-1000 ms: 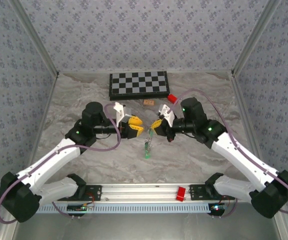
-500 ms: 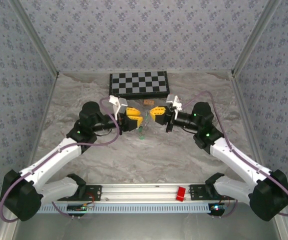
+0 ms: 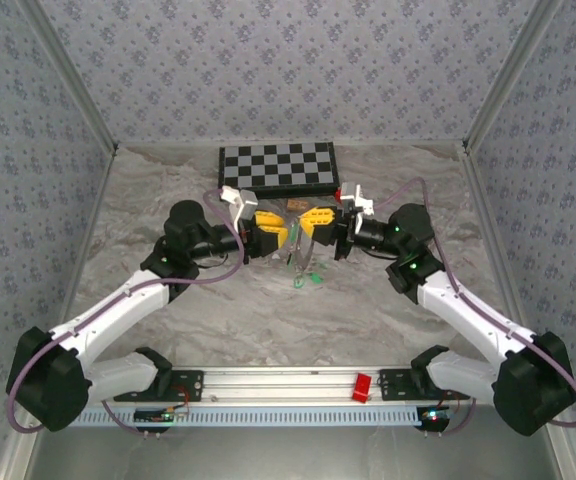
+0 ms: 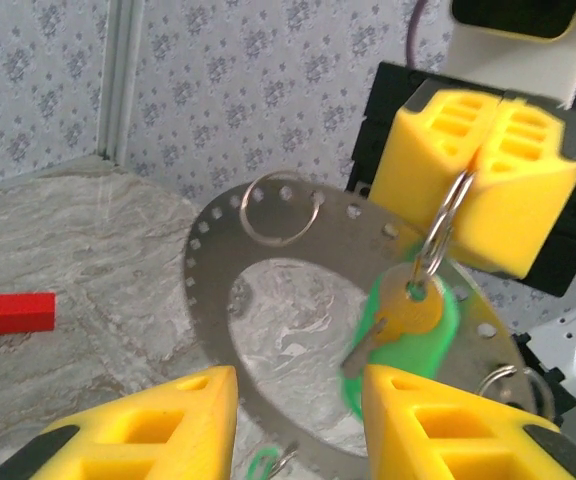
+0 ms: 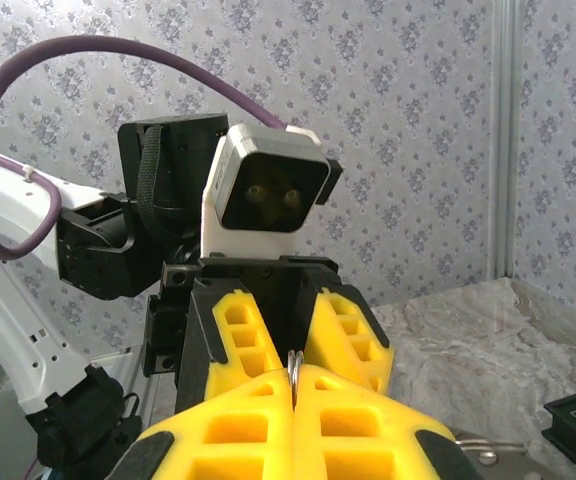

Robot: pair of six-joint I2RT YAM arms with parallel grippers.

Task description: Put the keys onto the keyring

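Both arms meet just in front of the board [image 3: 277, 166], lifted off the table [image 3: 148, 200]. The left end effector [image 3: 268, 232] has its fingers part spread, with the near rim of the keyring [image 4: 208, 290] beyond their tips. The keyring is a flat grey hoop with small holes along its edge, held in the air and tilted, with marble visible through its middle. The right end effector [image 3: 313, 222] is pressed together, pinching a small split ring [image 4: 446, 225] at the hoop's far edge. From that ring a key [image 4: 408, 310] with a green head hangs against the hoop's rim. Another split ring [image 4: 280, 208] sits in a hole on the rim's board side. The two end effectors are close, with a narrow gap between them. Open marble runs from the board out to both side walls and back to the rail [image 3: 288, 380], where a red block [image 3: 362, 387] sits.
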